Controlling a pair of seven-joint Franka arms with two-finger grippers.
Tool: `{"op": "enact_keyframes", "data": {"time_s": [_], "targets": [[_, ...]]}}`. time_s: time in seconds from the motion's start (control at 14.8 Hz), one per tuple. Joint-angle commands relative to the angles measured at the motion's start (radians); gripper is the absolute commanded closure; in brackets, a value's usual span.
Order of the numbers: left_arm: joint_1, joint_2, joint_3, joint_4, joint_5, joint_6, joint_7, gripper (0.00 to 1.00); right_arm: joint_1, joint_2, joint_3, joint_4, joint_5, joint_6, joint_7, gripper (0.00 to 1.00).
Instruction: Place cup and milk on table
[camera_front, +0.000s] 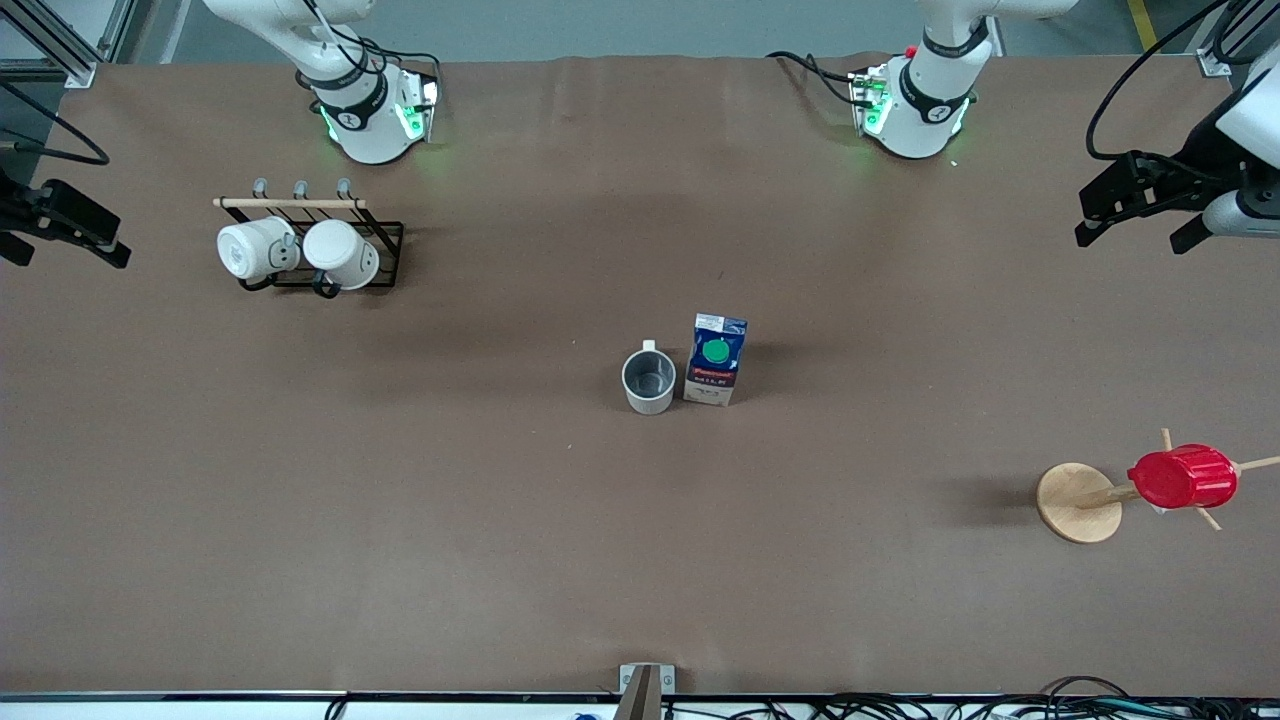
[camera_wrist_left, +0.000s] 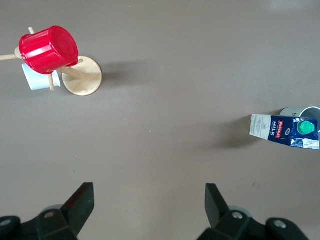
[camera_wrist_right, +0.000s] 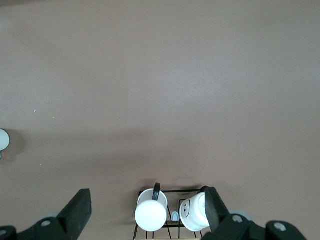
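- Front view shows the cup (camera_front: 649, 380) upright on the table (camera_front: 520, 520), near the middle, its handle turned toward the robots' bases.
- The milk (camera_front: 716, 358) stands upright just beside the cup, toward the left arm's end; whether they touch cannot be told.
- Nothing lies close around the pair; both are open from above.
- A black wire rack (camera_front: 330, 250) with two white mugs (camera_front: 340, 253) sits well apart toward the right arm's end, nearer the bases.
- A wooden peg stand (camera_front: 1080, 502) carrying a red ribbed cup (camera_front: 1183, 477) stands well apart toward the left arm's end, nearer the front camera.
- The left gripper (camera_wrist_left: 150, 202) hangs over the table top toward the left arm's end, fingers spread, holding nothing.
- The right gripper (camera_wrist_right: 147, 207) hangs over the rack's end of the table, fingers spread, holding nothing.
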Motion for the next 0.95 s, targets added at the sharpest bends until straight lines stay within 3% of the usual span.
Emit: {"op": "enact_keyframes", "data": {"time_s": [0.0,0.34,0.88], "targets": [[-0.005,0.006,0.010,0.009,-0.003,-0.007,-0.011,0.03,-0.006,-0.025,-0.002,-0.023,0.023,0.001,-0.013,0.00],[0.002,0.002,-0.013,-0.021,0.052,-0.015,-0.017,0.03,-0.008,-0.025,-0.002,-0.023,0.023,0.001,-0.013,0.00],[0.017,0.003,-0.015,-0.018,0.009,-0.010,0.003,0.03,-0.008,-0.025,-0.002,-0.024,0.023,-0.002,-0.013,0.00]]}}
